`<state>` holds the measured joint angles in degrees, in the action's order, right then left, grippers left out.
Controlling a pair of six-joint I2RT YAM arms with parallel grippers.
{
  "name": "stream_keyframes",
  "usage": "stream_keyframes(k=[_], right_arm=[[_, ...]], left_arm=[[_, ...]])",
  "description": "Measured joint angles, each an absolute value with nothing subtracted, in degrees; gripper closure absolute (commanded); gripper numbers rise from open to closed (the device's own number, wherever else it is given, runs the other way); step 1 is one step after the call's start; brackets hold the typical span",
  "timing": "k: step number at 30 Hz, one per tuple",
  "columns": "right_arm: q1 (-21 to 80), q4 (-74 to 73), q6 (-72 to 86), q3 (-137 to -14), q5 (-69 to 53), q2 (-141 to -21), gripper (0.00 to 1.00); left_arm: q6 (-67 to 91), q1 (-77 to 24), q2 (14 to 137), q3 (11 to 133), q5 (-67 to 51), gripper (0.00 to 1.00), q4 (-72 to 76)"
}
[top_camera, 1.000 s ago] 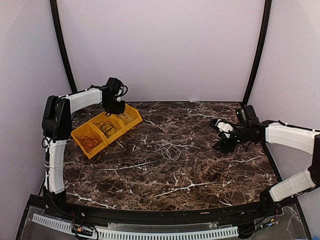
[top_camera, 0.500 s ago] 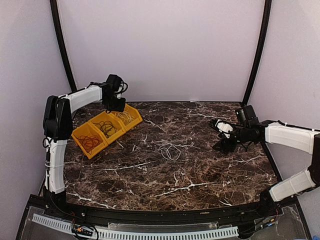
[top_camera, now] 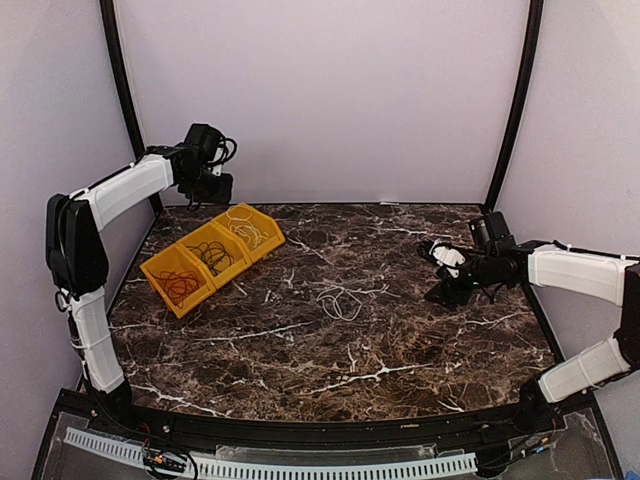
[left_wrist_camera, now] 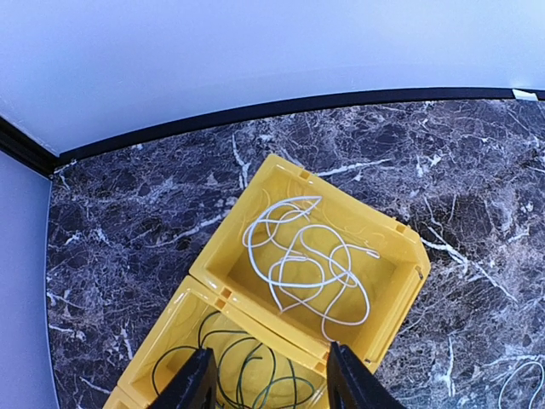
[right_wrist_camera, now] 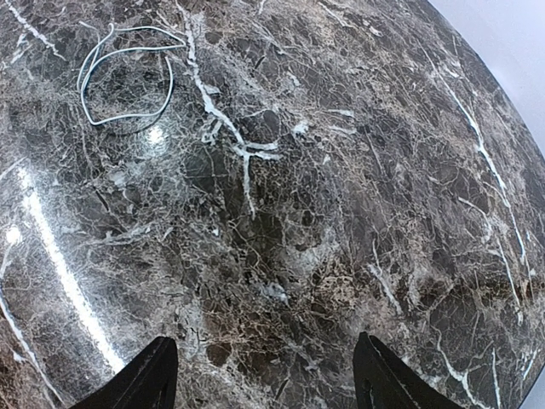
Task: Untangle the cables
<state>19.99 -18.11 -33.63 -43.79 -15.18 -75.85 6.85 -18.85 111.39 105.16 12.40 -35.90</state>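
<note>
**A:** Where do we log the cables?

**B:** Three sit in the yellow bins [left_wrist_camera: 392, 290] at the back left of the surface [top_camera: 400, 350]. The white cable [left_wrist_camera: 302, 264] is coiled in the far bin. The black cable [top_camera: 213, 256] is in the middle bin and the red-orange cable [top_camera: 178, 286] in the near one. A second white loop [top_camera: 340, 300] lies alone mid-surface, well apart from the bins.

**A:** And the claws?

**B:** We note the left claw [left_wrist_camera: 268, 383] raised above the far bin, its fingers moderately parted with nothing between them. The right claw [right_wrist_camera: 268, 375] hangs over the right side of the surface. Its fingers are spread wide and hold nothing, and the second white loop lies well apart from it.
</note>
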Motion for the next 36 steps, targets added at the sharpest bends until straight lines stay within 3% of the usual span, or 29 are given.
stream_keyframes(k=[8, 18, 25, 36], right_arm=[[20.0, -18.2, -33.6, -43.8, -15.2, -76.0, 0.27], [20.0, -18.2, -33.8, -43.8, -15.4, -77.0, 0.27], [21.8, -19.4, -34.0, -45.6, -16.8, -80.0, 0.41], [31.9, -25.7, -31.4, -66.7, -21.5, -99.7, 0.47]], left_arm=[[5.4, -22.4, 101.8, 86.9, 4.4, 0.56, -27.5], [6.9, -41.5, 90.3, 68.2, -5.6, 0.59, -11.3], [12.4, -45.6, 92.0, 60.3, -4.8, 0.59, -4.3], [20.1, -49.1, 92.9, 52.3, -3.5, 0.61, 2.1]])
